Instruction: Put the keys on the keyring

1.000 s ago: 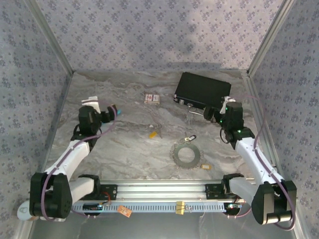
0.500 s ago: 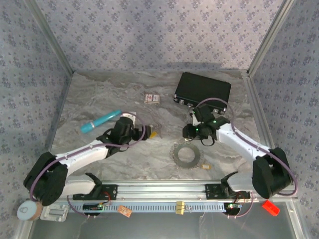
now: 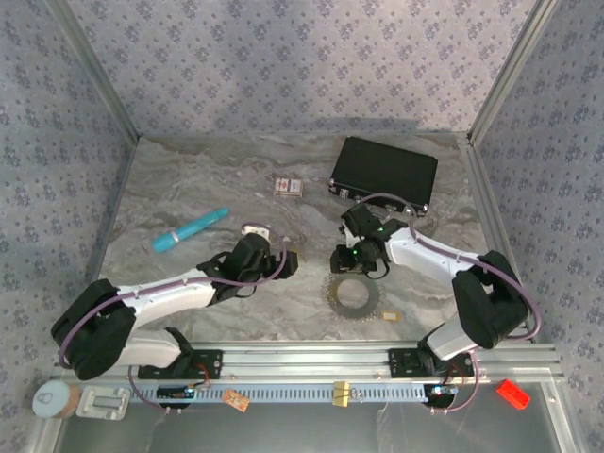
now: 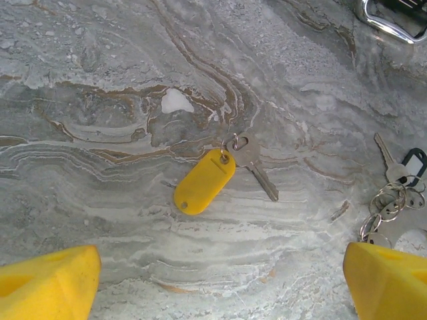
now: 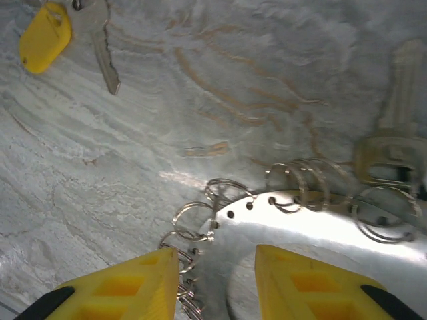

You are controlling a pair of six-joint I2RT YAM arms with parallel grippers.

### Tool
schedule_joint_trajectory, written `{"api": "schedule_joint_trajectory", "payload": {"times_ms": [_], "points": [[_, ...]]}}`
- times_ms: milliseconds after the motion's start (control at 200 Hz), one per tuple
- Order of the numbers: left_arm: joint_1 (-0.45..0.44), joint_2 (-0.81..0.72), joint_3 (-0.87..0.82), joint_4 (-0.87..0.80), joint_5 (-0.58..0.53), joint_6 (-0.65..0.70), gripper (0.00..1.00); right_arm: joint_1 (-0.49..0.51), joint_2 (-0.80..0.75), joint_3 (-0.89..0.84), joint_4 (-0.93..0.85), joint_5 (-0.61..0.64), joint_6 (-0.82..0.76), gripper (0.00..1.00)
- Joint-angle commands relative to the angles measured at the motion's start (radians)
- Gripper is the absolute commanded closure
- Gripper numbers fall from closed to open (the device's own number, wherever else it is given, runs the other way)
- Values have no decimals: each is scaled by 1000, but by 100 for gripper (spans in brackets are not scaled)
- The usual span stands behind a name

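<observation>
**Q:** Progress check. Is any key threaded yet?

**A:** None that you can confirm. The yellow-tagged key (image 4: 203, 181) lies flat and loose on the tabletop (image 3: 189, 170), roughly midway between its left and right edges. It is apart from the keyring (image 3: 354, 297), which lies flat to its right and closer to the near edge. The tan key (image 3: 389, 316) sits just beside the ring's near-right rim, and I cannot tell from above whether it is hooked on. My judgement is that the task is at the pickup step, with at least the yellow key left to thread.

**Q:** Pincer states?

**A:** Your left pincer (image 4: 217, 287) hovers over the yellow key with its jaws spread wide, holding nothing. Your right pincer (image 5: 217, 287) has its jaws narrowed but apart, straddling the ring's rim of small split loops. I see no clamp on it.

**Q:** Which way does the key lie?

**A:** The tag's long axis runs diagonally, with its free rounded end toward the near left corner. The blade leaves the small link ring and points toward the near right corner, roughly at the keyring. That is judged from the left wrist view. The keyring is round, so it has no long axis.
</observation>
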Motion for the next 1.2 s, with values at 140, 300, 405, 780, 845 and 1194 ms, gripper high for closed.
{"api": "schedule_joint_trajectory", "payload": {"times_ms": [140, 300, 405, 780, 845, 1194], "points": [[-6, 7, -7, 9, -28, -17, 8, 28, 63, 44, -10, 33, 14, 71], [-5, 3, -10, 5, -35, -19, 9, 45, 104, 56, -11, 36, 16, 75], [-5, -2, -12, 4, -37, -21, 9, 56, 118, 67, -19, 55, 14, 76], [-5, -17, -12, -11, -52, -22, 10, 61, 150, 85, -43, 80, -2, 89], [-6, -18, -12, -11, -52, -19, 10, 61, 150, 89, -45, 78, -7, 95], [-5, -57, -23, -28, -84, -11, 10, 66, 150, 127, 48, -74, -37, 100]]}}
